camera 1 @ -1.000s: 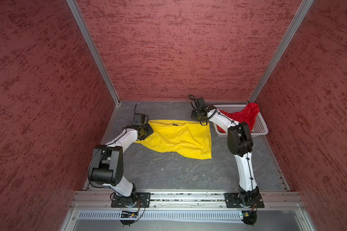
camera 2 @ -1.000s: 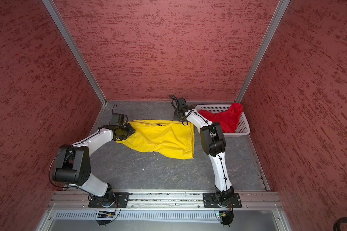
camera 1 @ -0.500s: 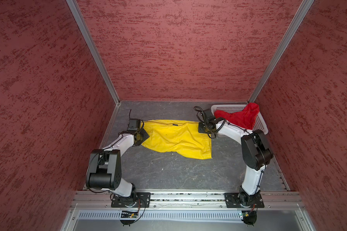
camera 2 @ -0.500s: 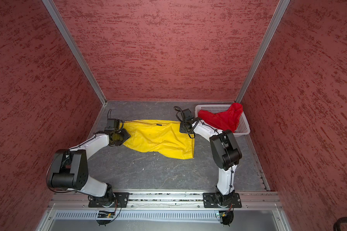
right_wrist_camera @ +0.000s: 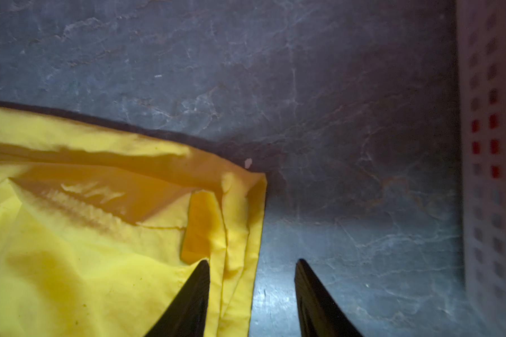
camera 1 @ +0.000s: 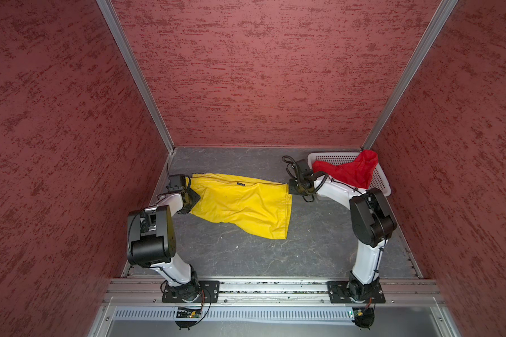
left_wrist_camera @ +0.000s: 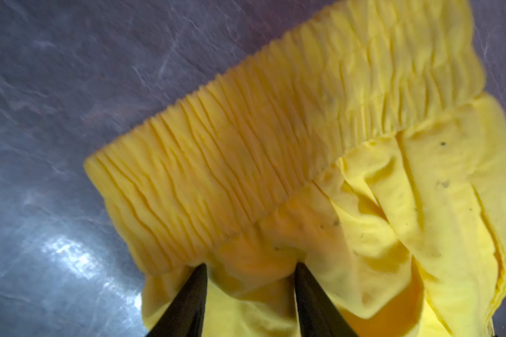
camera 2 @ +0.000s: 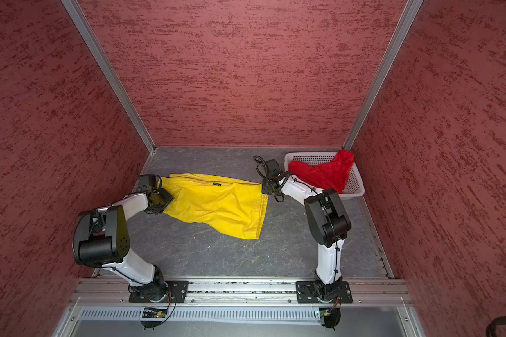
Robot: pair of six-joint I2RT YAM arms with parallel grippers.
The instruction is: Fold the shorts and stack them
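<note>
The yellow shorts (camera 1: pixel 240 204) (camera 2: pixel 216 204) lie spread flat across the middle of the table, gathered waistband (left_wrist_camera: pixel 275 146) to the left and leg hems (right_wrist_camera: pixel 240 233) to the right. My left gripper (camera 1: pixel 192 198) (camera 2: pixel 165 200) (left_wrist_camera: pixel 250 265) is open at the waistband end, its fingers straddling a hump of yellow fabric just below the elastic. At the far right hem corner my right gripper (camera 1: pixel 292 186) (camera 2: pixel 265 186) (right_wrist_camera: pixel 252 261) stands open, one finger over the hem and one over bare table. The red shorts (camera 1: pixel 348 172) (camera 2: pixel 324 172) lie crumpled in the basket.
The white perforated basket (camera 1: pixel 381 181) (camera 2: pixel 355 181) (right_wrist_camera: pixel 491 175) stands in the back right corner, close beside my right wrist. Red textured walls enclose the grey table (camera 1: pixel 246 256) on three sides. An aluminium rail with both arm bases runs along the front edge.
My right gripper came forward from the back to the hem corner, and its jaws opened. My left gripper drew leftward, and the waistband end went left with it.
</note>
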